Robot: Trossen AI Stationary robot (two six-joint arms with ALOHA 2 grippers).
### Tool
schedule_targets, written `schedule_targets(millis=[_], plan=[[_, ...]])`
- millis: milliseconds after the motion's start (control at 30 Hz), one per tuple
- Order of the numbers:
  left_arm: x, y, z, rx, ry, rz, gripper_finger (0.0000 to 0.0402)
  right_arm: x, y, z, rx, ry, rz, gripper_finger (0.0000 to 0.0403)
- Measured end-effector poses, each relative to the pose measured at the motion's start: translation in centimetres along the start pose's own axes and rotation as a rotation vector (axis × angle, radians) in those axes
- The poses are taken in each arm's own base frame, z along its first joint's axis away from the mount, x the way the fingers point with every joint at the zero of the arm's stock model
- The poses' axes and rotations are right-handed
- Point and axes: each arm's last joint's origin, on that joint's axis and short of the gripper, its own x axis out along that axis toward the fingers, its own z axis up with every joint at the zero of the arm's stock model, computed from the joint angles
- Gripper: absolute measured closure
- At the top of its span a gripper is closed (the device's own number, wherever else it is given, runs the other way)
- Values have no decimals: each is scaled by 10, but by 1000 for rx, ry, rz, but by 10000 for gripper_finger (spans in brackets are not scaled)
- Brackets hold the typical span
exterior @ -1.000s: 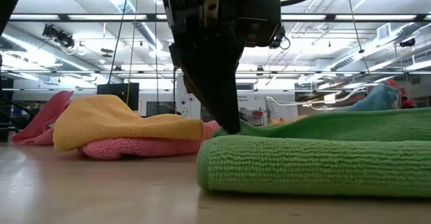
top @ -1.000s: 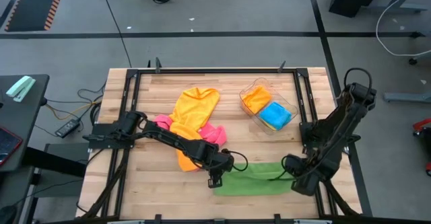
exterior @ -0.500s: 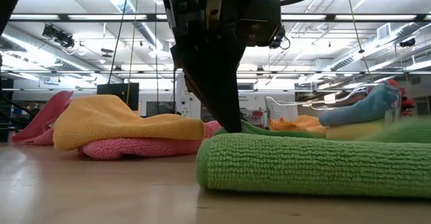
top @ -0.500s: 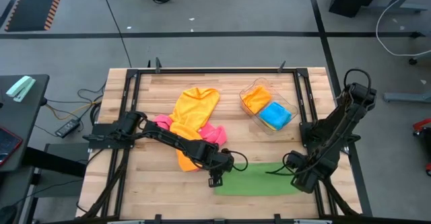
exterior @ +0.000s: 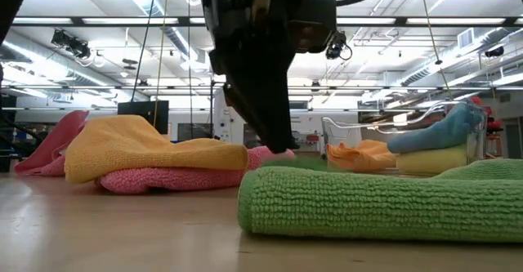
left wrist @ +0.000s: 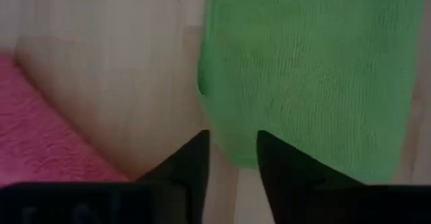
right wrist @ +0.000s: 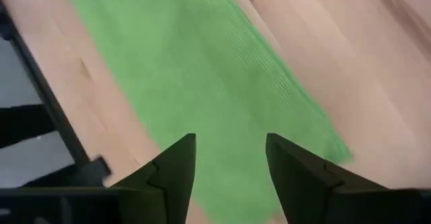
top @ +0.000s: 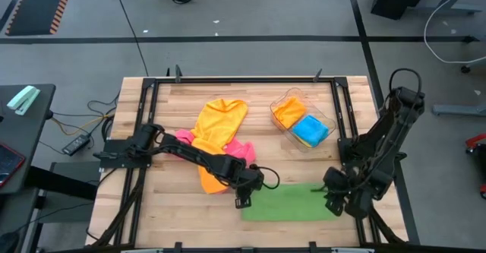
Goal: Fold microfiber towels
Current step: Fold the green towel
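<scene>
A green microfiber towel lies folded into a flat strip near the table's near edge, also in the low view. My left gripper stands open at the strip's left end, pointing steeply down. In its wrist view the towel's corner shows in the gap between the fingers of my left gripper. My right gripper hovers open over the strip's right end, and between its fingers only the towel below shows.
An orange-yellow towel lies draped over a pink one at the table's middle left. A clear plastic tray at the back right holds an orange and a blue towel. Bare wood lies along the near edge, left of the green strip.
The green towel's right end, held raised a second ago, has fallen flat onto the layer below as my right gripper let go, turned and drew slightly up. In the low view my left gripper's fingertip has lifted off the towel's left end.
</scene>
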Motion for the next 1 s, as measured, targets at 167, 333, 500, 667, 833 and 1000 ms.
schedule_targets(millis=[167,333,500,667,833,1000], plan=[[-12,0,3,-17,-21,-16,219,17,9,-7,-71,-49,-28,213],[-18,-18,9,3,-131,-106,207,31,18,-13,-70,-36,-32,213],[5,-31,4,65,-165,-92,226,45,17,-16,-1,-23,-70,213],[28,-27,-5,72,-63,-96,247,64,9,-17,154,-41,-45,217],[35,-37,-15,70,3,-139,265,81,-13,-15,163,-46,-132,221],[33,-54,-22,56,-7,-168,280,95,-26,-5,17,-44,-159,221]])
